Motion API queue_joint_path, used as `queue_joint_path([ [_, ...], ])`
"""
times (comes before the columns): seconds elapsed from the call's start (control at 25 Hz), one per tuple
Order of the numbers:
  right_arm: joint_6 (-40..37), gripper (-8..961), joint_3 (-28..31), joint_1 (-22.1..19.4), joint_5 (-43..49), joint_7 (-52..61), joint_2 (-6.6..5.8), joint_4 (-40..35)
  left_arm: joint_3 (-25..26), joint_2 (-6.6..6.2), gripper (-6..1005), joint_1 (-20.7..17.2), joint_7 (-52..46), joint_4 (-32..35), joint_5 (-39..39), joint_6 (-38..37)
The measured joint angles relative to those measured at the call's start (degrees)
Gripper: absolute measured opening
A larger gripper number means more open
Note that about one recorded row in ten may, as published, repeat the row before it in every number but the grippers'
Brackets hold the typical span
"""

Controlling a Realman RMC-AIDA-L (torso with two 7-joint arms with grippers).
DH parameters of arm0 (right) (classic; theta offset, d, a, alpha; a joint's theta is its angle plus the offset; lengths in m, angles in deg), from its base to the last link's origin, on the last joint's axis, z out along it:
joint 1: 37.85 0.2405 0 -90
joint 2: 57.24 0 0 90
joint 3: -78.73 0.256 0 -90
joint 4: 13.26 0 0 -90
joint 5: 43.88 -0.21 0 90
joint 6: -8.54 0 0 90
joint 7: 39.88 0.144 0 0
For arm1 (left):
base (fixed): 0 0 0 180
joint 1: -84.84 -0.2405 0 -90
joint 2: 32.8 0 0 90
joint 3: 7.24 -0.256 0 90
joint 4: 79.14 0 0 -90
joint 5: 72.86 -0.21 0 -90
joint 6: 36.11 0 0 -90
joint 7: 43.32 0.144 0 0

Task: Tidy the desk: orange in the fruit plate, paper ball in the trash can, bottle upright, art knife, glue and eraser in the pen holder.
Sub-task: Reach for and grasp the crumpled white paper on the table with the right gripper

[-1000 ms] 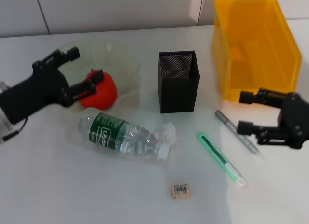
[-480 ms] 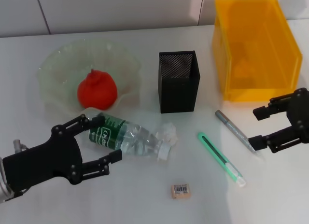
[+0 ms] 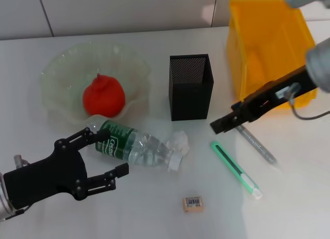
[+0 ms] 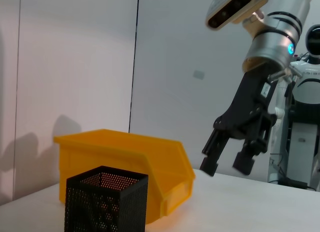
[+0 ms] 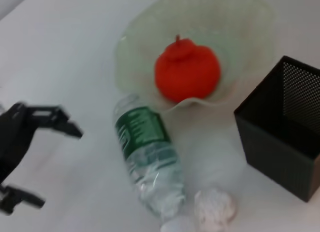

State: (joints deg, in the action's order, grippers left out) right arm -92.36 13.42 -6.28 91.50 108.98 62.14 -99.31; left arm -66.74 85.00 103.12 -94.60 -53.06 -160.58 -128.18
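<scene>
The orange [image 3: 104,97] rests in the fruit plate [image 3: 55,74]. In front of it the bottle [image 3: 135,146] lies on its side, cap toward the paper ball [image 3: 179,141]. My left gripper [image 3: 110,152] is open at the bottle's base end, held above the table. My right gripper [image 3: 219,125] hangs open above the table between the pen holder [image 3: 191,87] and the green art knife [image 3: 236,170]; the left wrist view shows the right gripper [image 4: 226,165] with fingers apart. A grey glue stick [image 3: 256,142] lies beside the knife. The eraser [image 3: 193,203] sits near the front. The trash can [image 3: 270,48] stands at the back right.
The right wrist view looks down on the orange [image 5: 186,72], the bottle [image 5: 150,154], the paper ball [image 5: 215,207], the pen holder [image 5: 285,127] and the left gripper [image 5: 47,164]. The right arm reaches across in front of the trash can. A white wall stands behind the table.
The left gripper left the orange in the plate and came forward to the bottle's base. The right arm came down and swung left from beside the trash can toward the pen holder.
</scene>
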Motion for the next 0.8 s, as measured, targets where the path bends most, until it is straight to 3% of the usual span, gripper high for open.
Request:
queue_joint_path([
  [0.04, 2.41, 822, -3.54, 0.27, 0.6, 0.05, -0.02, 1.67, -0.02, -0.09, 859, 0.13, 0.06, -0.07, 0.02, 0.06],
  [0.2, 2.92, 822, -7.61, 0.94, 3.13, -6.6, -0.06, 1.62, -0.07, -0.26, 859, 0.36, 0.07, -0.08, 0.04, 0.06],
  [0.24, 1.29, 822, -9.55, 1.19, 5.9, -13.93, -0.07, -0.31, -0.23, -0.38, 859, 0.54, 0.0, -0.08, 0.05, 0.06],
  [0.52, -1.8, 821, -14.5, 1.22, 13.08, -29.71, 0.13, -6.56, -0.32, -0.45, 859, 0.68, -0.38, -0.08, 0.09, 0.06],
  [0.8, 3.66, 820, -22.38, 1.28, 15.3, -39.32, 0.41, -7.21, -0.13, 0.05, 859, 0.01, -0.92, -0.08, 0.1, -0.12],
])
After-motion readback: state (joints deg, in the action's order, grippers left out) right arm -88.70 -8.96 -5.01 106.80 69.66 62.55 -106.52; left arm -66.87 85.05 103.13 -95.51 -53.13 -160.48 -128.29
